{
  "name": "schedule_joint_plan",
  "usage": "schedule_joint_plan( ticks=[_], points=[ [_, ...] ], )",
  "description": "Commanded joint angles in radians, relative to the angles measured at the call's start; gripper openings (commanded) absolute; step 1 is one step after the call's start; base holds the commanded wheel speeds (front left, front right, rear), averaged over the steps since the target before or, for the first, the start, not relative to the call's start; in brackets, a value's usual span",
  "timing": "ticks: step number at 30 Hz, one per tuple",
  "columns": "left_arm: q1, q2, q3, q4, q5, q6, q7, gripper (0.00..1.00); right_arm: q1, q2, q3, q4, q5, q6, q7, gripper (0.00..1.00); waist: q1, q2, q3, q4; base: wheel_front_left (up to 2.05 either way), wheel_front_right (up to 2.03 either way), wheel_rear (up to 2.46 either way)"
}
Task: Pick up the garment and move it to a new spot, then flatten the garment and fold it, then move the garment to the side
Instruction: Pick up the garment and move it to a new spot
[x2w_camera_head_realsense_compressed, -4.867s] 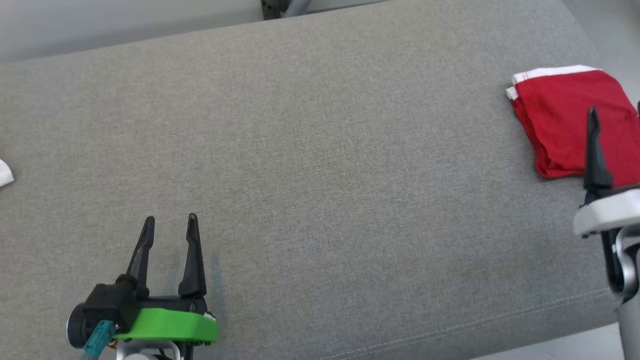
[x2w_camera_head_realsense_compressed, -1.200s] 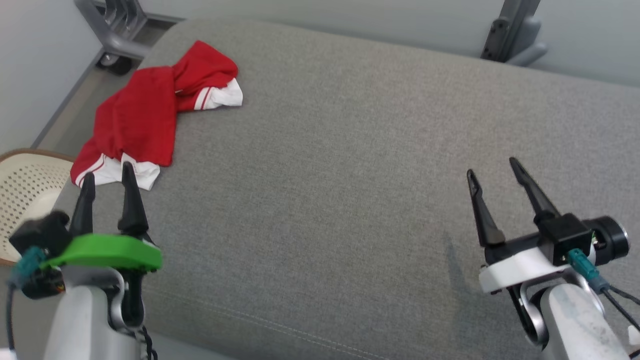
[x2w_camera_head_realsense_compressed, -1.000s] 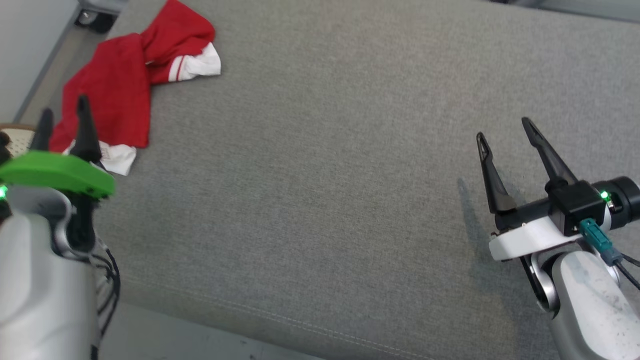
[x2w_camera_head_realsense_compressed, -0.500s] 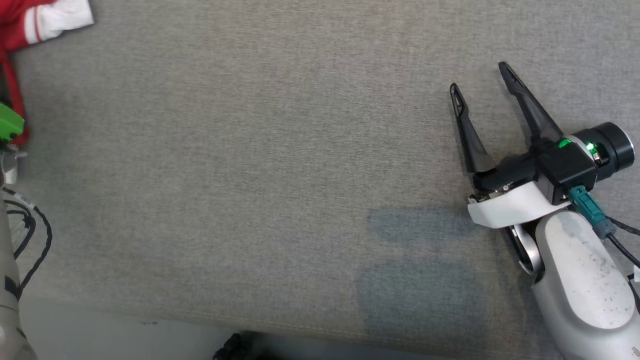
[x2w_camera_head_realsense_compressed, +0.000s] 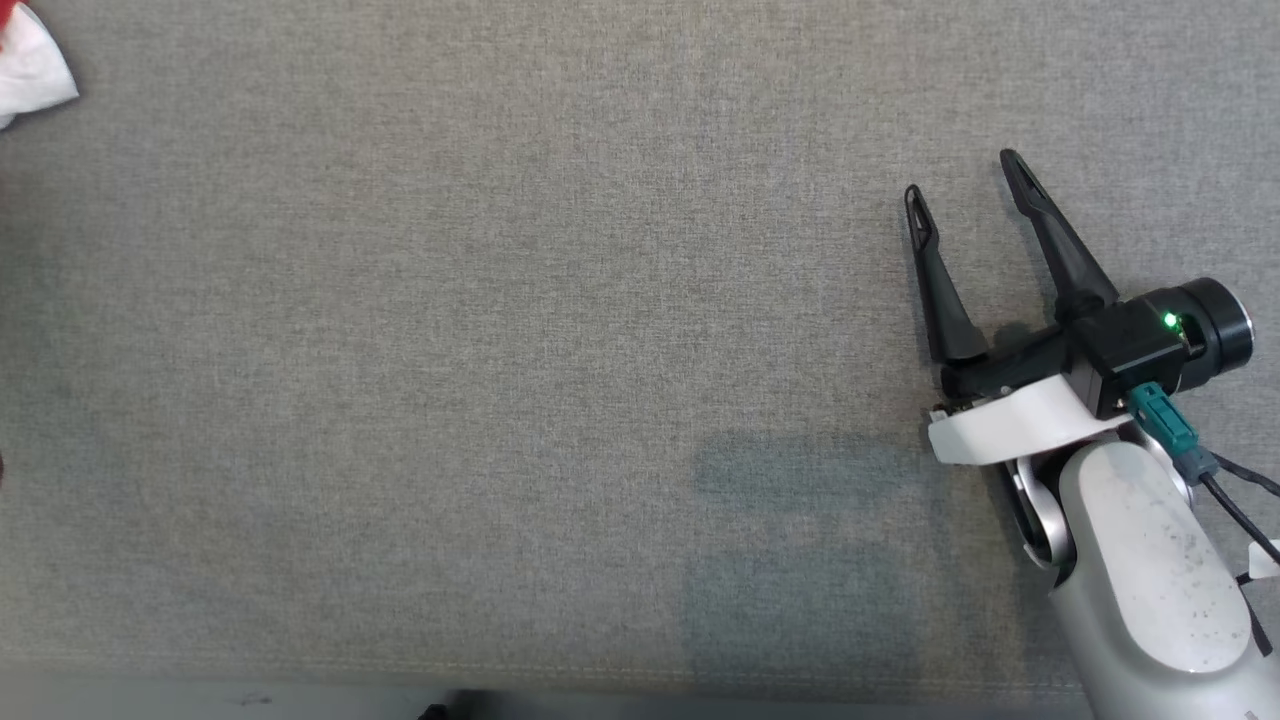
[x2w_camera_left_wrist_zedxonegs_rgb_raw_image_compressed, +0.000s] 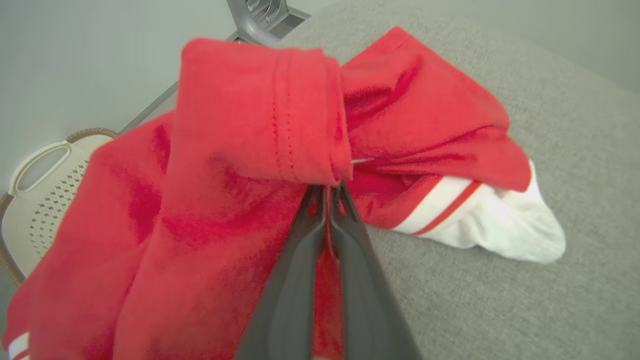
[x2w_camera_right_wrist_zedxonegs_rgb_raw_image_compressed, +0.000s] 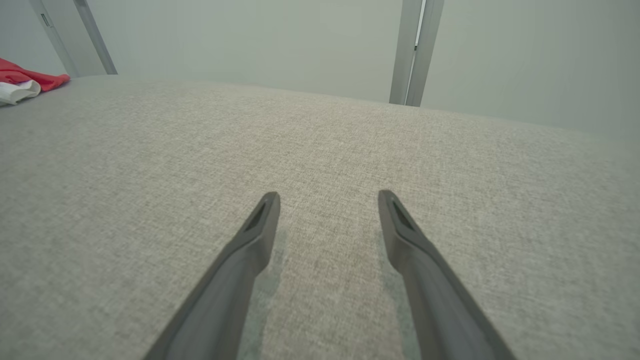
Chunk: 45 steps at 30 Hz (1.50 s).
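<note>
At the grey woven cushion's (x2w_camera_head_realsense_compressed: 500, 350) left corner, a crumpled red-and-white garment (x2w_camera_left_wrist_zedxonegs_rgb_raw_image_compressed: 240, 150) is clamped by the left gripper (x2w_camera_left_wrist_zedxonegs_rgb_raw_image_compressed: 330, 192), seen from its wrist; the right gripper (x2w_camera_head_realsense_compressed: 962, 172) is spread.

a grey cushion (x2w_camera_head_realsense_compressed: 500, 350) lies flat. the right gripper (x2w_camera_head_realsense_compressed: 962, 175) is over it on the right side, its two dark fingers spread apart with nothing between them. a small green light (x2w_camera_head_realsense_compressed: 1169, 320) shines on it, and a teal plug (x2w_camera_head_realsense_compressed: 1160, 425) sticks out by the pale arm (x2w_camera_head_realsense_compressed: 1150, 560). a white bit of the garment (x2w_camera_head_realsense_compressed: 35, 70), with a little red, peeks in at the top left corner, far from the gripper.
</note>
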Motion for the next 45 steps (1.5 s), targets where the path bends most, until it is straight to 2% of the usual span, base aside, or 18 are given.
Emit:
schedule_joint_plan(
  ticks=[1,6,9,13,20,25,26,27,29,30,34,37,41,45],
  points=[
    [-0.021,0.008,-0.001,-0.016,0.004,-0.013,-0.020,0.00,0.037,0.004,-0.001,0.023,0.006,-0.002,0.004,1.00,-0.0001,0.0000,-0.053,0.004,0.00,0.00,0.00],
    [-0.030,-0.020,-0.050,-0.121,0.007,-0.050,-0.073,0.00,0.072,0.030,-0.019,0.024,0.021,-0.002,0.002,1.00,-0.0001,0.0000,-0.135,0.002,0.00,0.00,0.00],
    [-0.007,-0.050,-0.095,-0.222,-0.011,-0.059,-0.069,0.00,0.105,0.045,-0.026,0.029,0.029,-0.002,0.002,1.00,-0.0001,0.0000,-0.191,-0.004,0.00,0.00,0.00],
    [0.043,-0.101,-0.186,-0.444,-0.076,-0.061,-0.009,0.00,0.150,0.065,-0.037,0.031,0.040,-0.002,0.002,1.00,-0.0001,0.0000,-0.263,-0.020,0.00,0.00,0.00],
    [0.163,-0.163,-0.261,-0.888,-0.260,-0.061,0.170,0.00,0.205,0.088,-0.046,0.029,0.058,-0.002,0.002,1.00,-0.0001,0.0000,-0.364,-0.088,0.00,0.00,0.00],
    [0.218,-0.225,-0.299,-1.174,-0.341,-0.006,0.280,0.00,0.234,0.097,-0.051,0.024,0.071,-0.002,0.002,1.00,-0.0001,0.0000,-0.402,-0.155,0.00,0.00,0.00],
    [0.218,-0.225,-0.299,-1.174,-0.341,-0.006,0.280,0.00,0.234,0.097,-0.051,0.024,0.071,-0.002,0.002,1.00,-0.0001,0.0000,-0.402,-0.155,0.00,0.00,0.00],
    [0.224,-0.261,-0.320,-1.274,-0.376,0.026,0.313,0.00,0.246,0.098,-0.057,0.022,0.075,-0.002,0.002,1.00,-0.0001,0.0000,-0.407,-0.178,0.00,0.00,0.00],
    [0.230,-0.295,-0.345,-1.355,-0.397,0.054,0.340,0.00,0.255,0.099,-0.063,0.021,0.079,-0.002,0.002,1.00,-0.0001,0.0000,-0.410,-0.200,0.00,0.00,0.00],
    [0.230,-0.295,-0.345,-1.355,-0.397,0.054,0.340,0.00,0.255,0.099,-0.063,0.021,0.079,-0.002,0.002,1.00,-0.0001,0.0000,-0.410,-0.200,0.00,0.00,0.00],
    [0.246,-0.333,-0.397,-1.450,-0.404,0.112,0.377,0.00,0.269,0.100,-0.066,0.019,0.099,-0.002,0.002,1.00,-0.0001,0.0000,-0.408,-0.237,0.00,0.00,0.00],
    [0.271,-0.342,-0.449,-1.426,-0.373,0.132,0.386,0.00,0.270,0.100,-0.060,0.017,0.112,-0.002,0.002,1.00,-0.0001,0.0000,-0.399,-0.261,0.00,0.00,0.00],
    [0.306,-0.359,-0.499,-1.311,-0.346,0.137,0.348,0.00,0.250,0.100,-0.038,0.019,0.136,-0.002,0.002,1.00,-0.0001,0.0000,-0.381,-0.300,0.00,0.00,0.00],
    [0.317,-0.347,-0.494,-1.116,-0.283,0.144,0.275,0.00,0.236,0.100,-0.012,0.020,0.160,-0.002,0.002,1.00,-0.0001,0.0000,-0.364,-0.340,0.00,0.00,0.00]
  ],
)
